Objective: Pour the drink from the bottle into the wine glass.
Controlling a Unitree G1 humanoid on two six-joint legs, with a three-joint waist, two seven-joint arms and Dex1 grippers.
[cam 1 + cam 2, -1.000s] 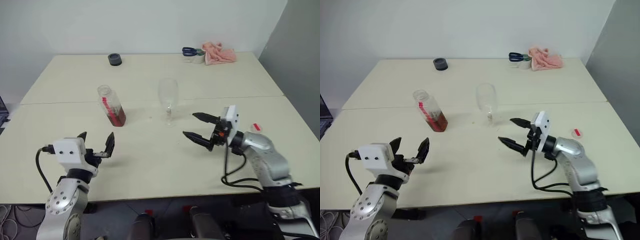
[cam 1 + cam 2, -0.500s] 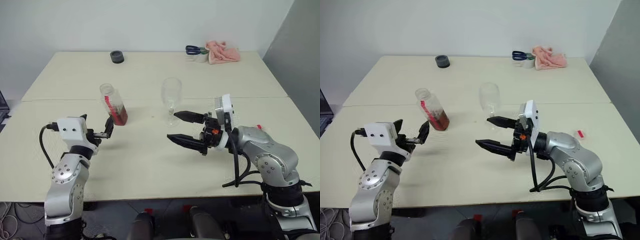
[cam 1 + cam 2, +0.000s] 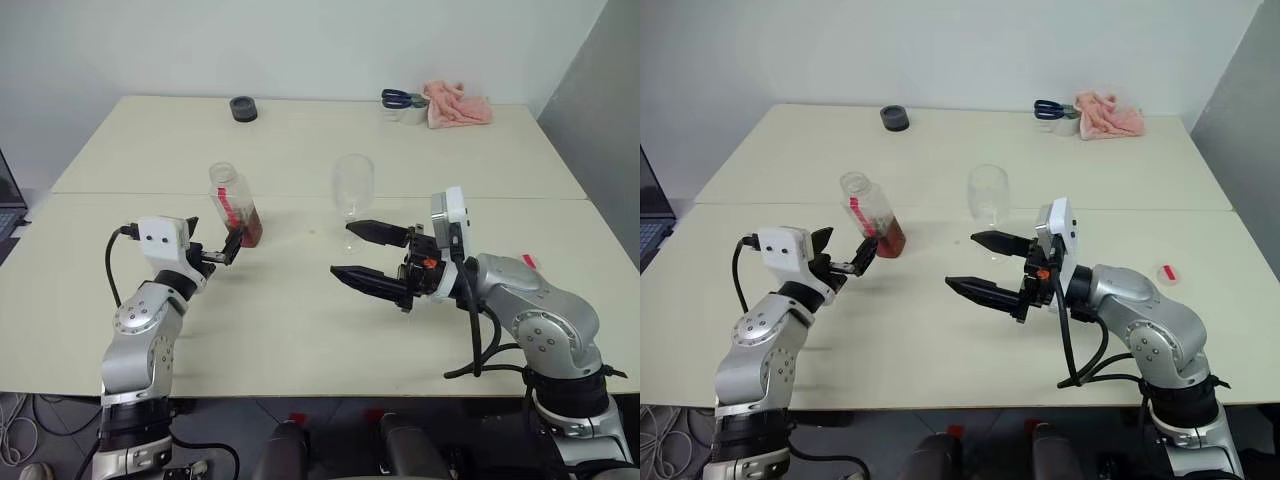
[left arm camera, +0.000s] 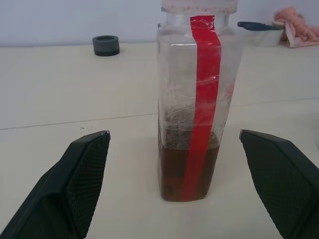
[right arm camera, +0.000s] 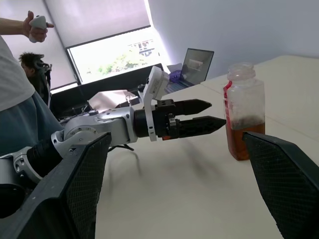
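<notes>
Two open claws, one bottle and one wine glass on a pale counter.

The bottle holds a little brown drink and stands just ahead of the spread, empty left claw. The wine glass stands partly hidden behind the wide-open, empty right claw. The bottle's top is cut off in the left wrist view.
</notes>
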